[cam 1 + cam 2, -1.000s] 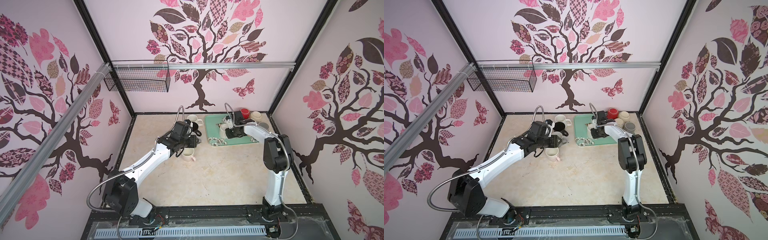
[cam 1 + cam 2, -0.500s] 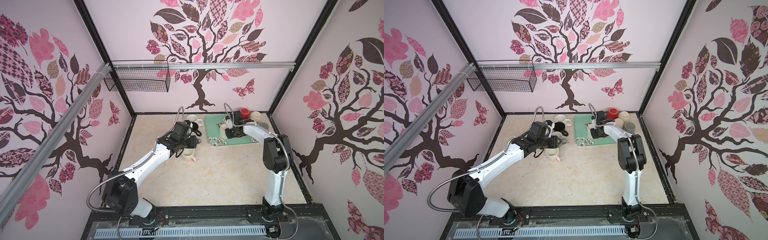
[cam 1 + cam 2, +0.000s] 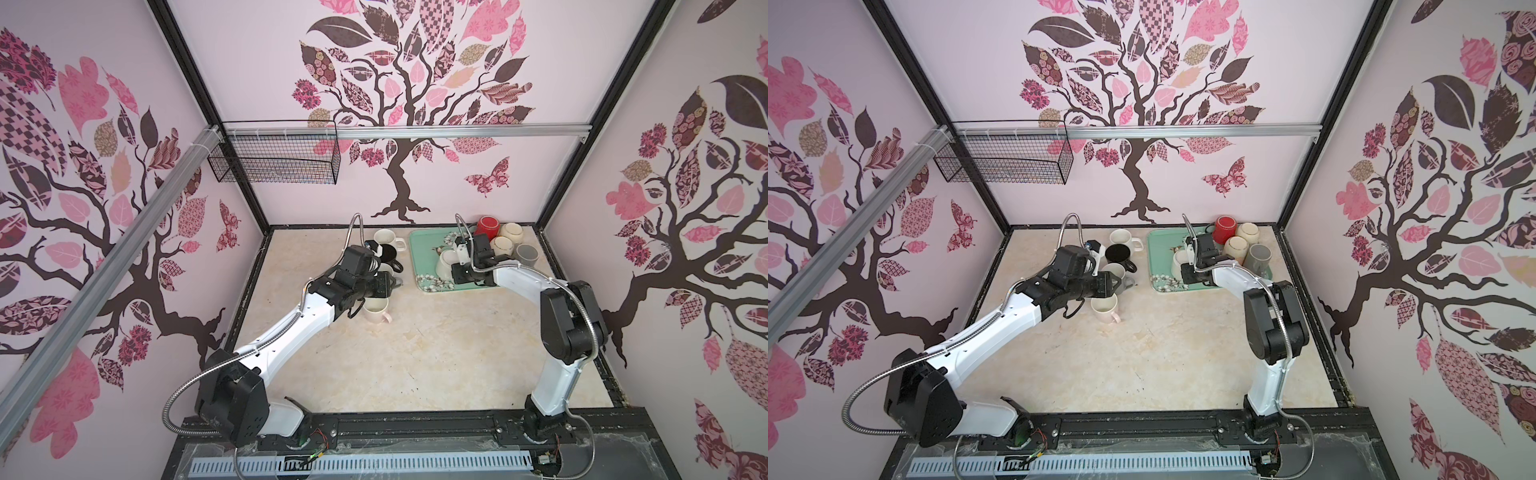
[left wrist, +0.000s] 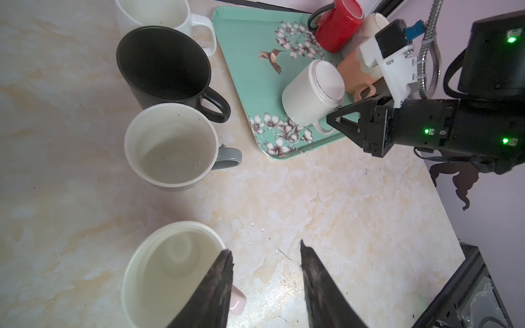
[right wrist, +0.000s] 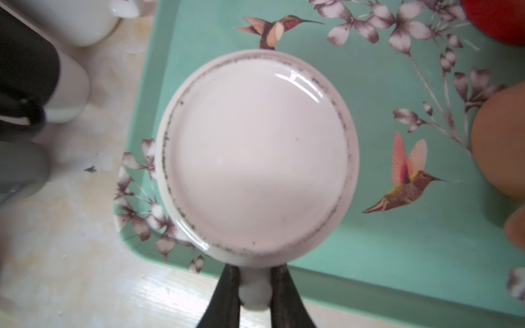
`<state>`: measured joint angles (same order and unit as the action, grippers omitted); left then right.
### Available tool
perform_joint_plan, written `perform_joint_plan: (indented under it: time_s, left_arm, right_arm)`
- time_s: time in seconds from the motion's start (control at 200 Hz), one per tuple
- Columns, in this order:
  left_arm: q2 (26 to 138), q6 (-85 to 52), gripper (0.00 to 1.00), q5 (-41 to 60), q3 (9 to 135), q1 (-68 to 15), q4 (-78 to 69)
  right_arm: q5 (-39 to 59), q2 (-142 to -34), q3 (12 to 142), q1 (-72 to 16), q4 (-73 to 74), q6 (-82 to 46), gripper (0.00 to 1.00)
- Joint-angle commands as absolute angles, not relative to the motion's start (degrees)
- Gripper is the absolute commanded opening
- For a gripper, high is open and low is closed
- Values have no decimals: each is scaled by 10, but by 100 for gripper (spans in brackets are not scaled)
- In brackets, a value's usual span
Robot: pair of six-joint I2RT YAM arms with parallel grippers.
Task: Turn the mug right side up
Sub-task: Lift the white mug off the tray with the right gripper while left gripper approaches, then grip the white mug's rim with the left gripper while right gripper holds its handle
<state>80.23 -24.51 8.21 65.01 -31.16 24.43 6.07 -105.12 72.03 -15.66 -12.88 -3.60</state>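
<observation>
The mug (image 5: 255,153) is white and stands upside down, base up, at the near left corner of the teal tray (image 5: 397,241). My right gripper (image 5: 254,269) is shut on its handle, one finger on each side. Both top views show this mug (image 3: 444,264) (image 3: 1177,262) on the tray with the right gripper (image 3: 455,271) against it, and the left wrist view shows the same mug (image 4: 312,93). My left gripper (image 4: 265,250) hangs open over bare table, holding nothing, beside an upright cream mug with a pink handle (image 4: 170,272).
Left of the tray, a white mug (image 4: 153,14), a black mug (image 4: 164,62) and a grey mug (image 4: 170,144) stand upright in a row. A red mug (image 3: 487,227), two beige mugs (image 3: 510,232) and a grey one (image 3: 525,253) sit upside down on the tray's far side.
</observation>
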Motion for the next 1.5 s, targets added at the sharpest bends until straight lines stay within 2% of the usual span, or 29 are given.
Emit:
perform_joint_plan:
  time_s: [0.0, 0.32, 0.485, 0.725, 1.06, 1.195, 1.36, 1.495]
  left_arm:
    - [781, -251, 43, 76, 628, -312, 221]
    - [746, -270, 50, 85, 612, -309, 190]
    - [730, -294, 59, 97, 617, -307, 169]
    - [734, -360, 68, 203, 631, -282, 104]
    - [783, -497, 69, 317, 630, -267, -41]
    - [803, -550, 67, 358, 628, -268, -130]
    - [817, -605, 63, 381, 630, -270, -206]
    - [818, -605, 62, 386, 644, -281, -205]
  right_arm:
    - [132, -988, 708, -153, 32, -119, 0]
    - [207, -944, 653, -145, 195, -254, 0]
    - [252, -920, 650, -146, 247, -310, 0]
    - [315, -876, 619, -147, 344, -410, 0]
    - [380, -822, 580, -176, 469, -541, 0]
    - [388, -813, 566, -191, 517, -593, 0]
    - [390, -798, 560, -215, 521, -603, 0]
    - [389, -789, 551, -222, 520, -611, 0]
